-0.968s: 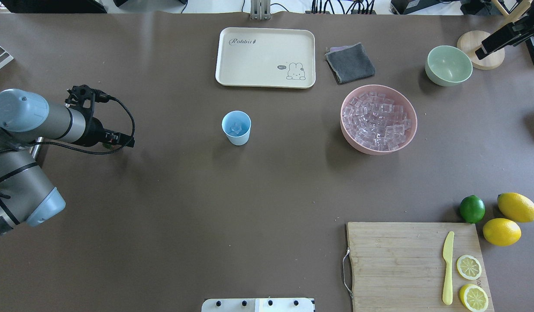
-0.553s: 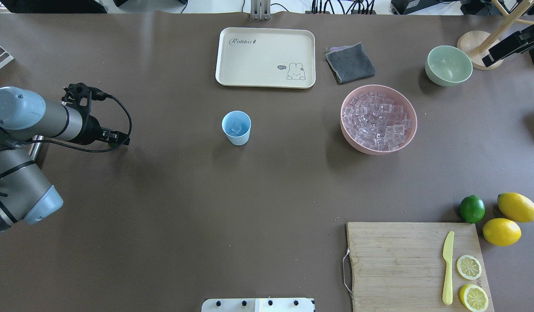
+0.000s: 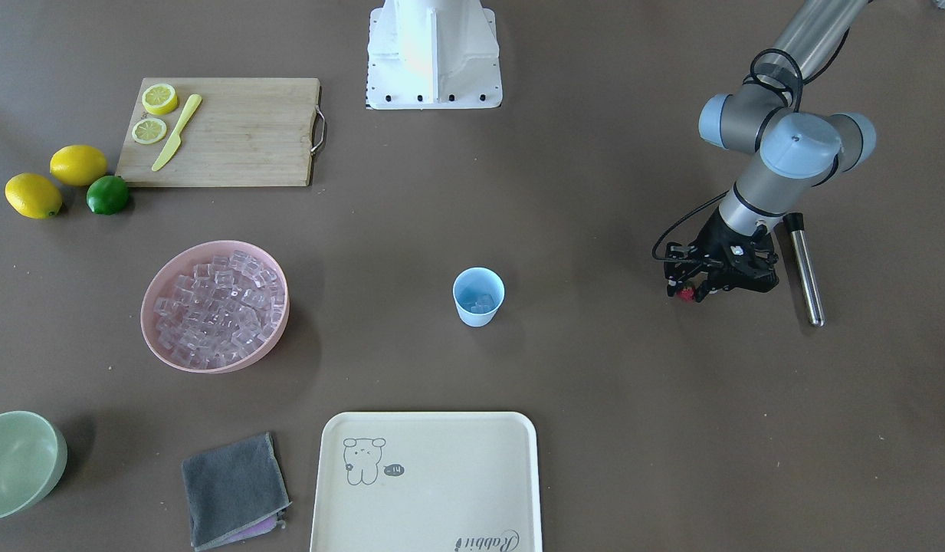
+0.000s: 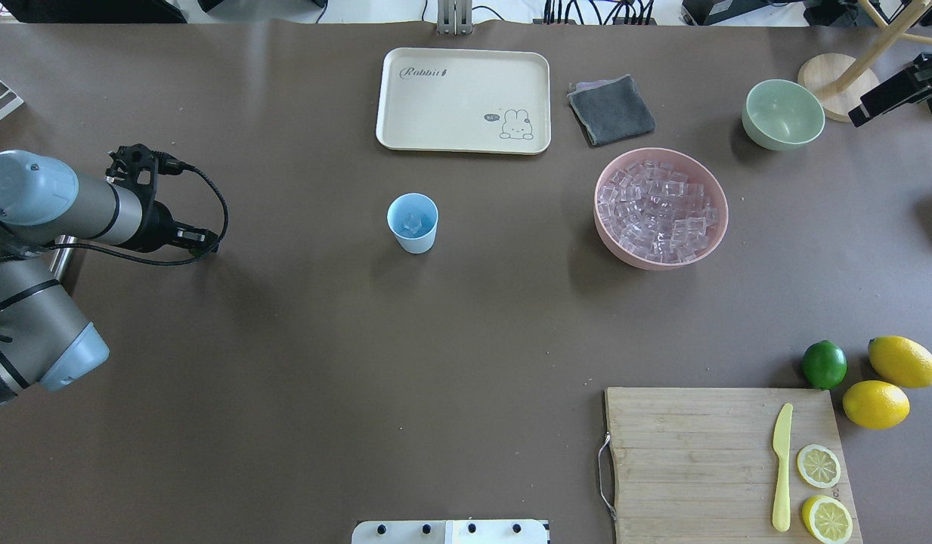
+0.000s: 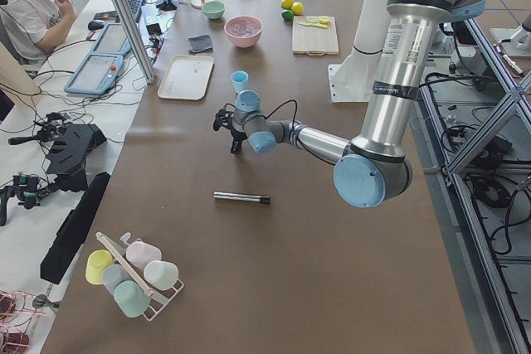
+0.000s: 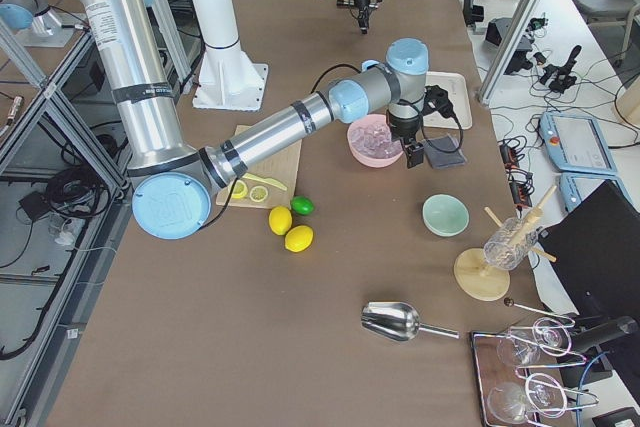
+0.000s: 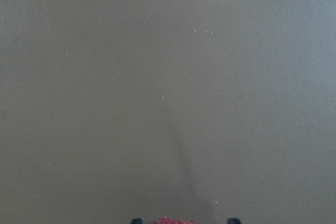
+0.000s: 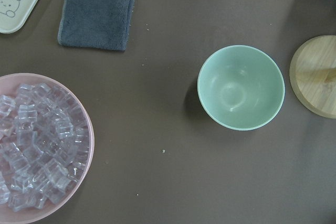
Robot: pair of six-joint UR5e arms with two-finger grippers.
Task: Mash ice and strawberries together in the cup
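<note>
The light-blue cup (image 4: 413,223) stands mid-table with a few cubes of ice (image 4: 412,221) in it. More ice (image 4: 658,211) fills the pink bowl (image 4: 598,198). The red strawberry (image 3: 684,294) lies on the table at the far left. My left gripper (image 3: 694,291) is low over it and open. In the left wrist view the strawberry (image 7: 172,220) shows between the two fingertips, apart from both. My right gripper (image 6: 413,152) hangs high near the pink bowl and the green bowl. The right view shows its fingers.
A metal rod (image 3: 805,264) lies beside the left arm. The cream tray (image 4: 462,100), a grey cloth (image 4: 611,110) and the green bowl (image 4: 783,114) sit at the far side. The cutting board (image 4: 685,453), the lemons and the lime are near right. A person (image 5: 37,6) sits off the table.
My left gripper has drawn slightly back to the left and lower. The strawberry's green top no longer shows from overhead. The dark part at the top right has moved further right.
</note>
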